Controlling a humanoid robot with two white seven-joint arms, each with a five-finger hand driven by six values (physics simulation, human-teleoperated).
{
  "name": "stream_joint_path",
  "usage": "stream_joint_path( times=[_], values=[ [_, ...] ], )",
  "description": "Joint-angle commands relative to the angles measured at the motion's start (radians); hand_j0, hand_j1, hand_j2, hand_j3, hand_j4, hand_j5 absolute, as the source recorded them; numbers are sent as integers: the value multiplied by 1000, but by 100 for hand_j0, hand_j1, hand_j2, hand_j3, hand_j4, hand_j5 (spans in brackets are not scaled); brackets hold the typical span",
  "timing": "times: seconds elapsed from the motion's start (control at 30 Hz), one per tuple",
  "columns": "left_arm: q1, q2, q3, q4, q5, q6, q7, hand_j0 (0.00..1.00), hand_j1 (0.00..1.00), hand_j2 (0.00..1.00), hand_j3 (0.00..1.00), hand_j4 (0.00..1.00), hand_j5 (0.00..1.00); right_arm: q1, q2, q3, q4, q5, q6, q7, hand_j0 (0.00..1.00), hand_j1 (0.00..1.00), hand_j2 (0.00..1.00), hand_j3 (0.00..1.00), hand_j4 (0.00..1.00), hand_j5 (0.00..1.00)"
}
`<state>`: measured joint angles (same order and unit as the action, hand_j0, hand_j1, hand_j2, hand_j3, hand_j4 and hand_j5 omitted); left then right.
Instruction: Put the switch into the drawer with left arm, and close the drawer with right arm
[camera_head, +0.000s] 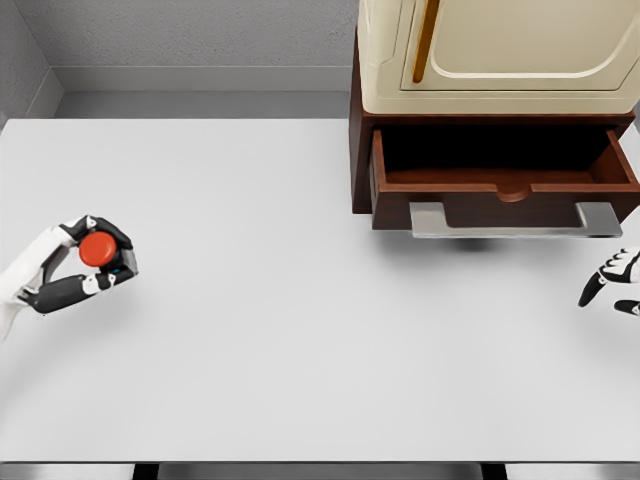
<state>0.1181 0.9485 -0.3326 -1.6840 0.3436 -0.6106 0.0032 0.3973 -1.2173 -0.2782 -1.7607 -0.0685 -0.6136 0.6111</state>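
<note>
The switch (98, 249) is a small dark box with a round red button on top, at the table's left edge. My left hand (85, 262) is curled around it, fingers wrapping its sides. The brown wooden drawer (505, 190) stands pulled out at the upper right, its dark inside showing and a grey handle (515, 220) across its front. Only the fingers of my right hand (612, 280) show at the right edge, just below the drawer's right corner, relaxed and holding nothing.
A cream cabinet (500, 50) sits on top of the drawer's brown frame. The white table (300, 330) stretches between my two hands. A grey wall runs along the back.
</note>
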Motion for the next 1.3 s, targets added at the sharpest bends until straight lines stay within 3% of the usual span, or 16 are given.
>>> stream_joint_path(
  times=[0.0,0.1,0.43,0.8,0.93,1.27],
  values=[
    [-5,-2,-3,-25,-1,0,0,34,34,34,34,34,34,0,1,-3,0,-5,3,0,57,57,57,57,57,57],
    [-31,-16,-6,-49,-1,0,-2,34,34,34,34,34,34,18,4,-27,0,-7,3,0,57,57,57,57,57,57],
    [-150,-188,-11,-51,-44,0,-60,34,34,34,34,34,34,21,7,-29,0,-7,3,0,57,57,57,57,57,57],
    [-265,-361,-11,-52,-159,0,-89,34,34,34,34,34,34,23,5,-30,0,-7,3,0,57,57,57,57,57,57],
    [-313,-413,-11,-51,-167,0,-150,34,34,34,34,34,34,23,5,-29,0,-7,3,0,57,57,57,57,57,57],
    [-410,-585,-13,-46,-388,32,-152,34,34,34,34,34,34,23,5,-29,0,-7,3,0,57,57,57,57,57,57]
  ],
)
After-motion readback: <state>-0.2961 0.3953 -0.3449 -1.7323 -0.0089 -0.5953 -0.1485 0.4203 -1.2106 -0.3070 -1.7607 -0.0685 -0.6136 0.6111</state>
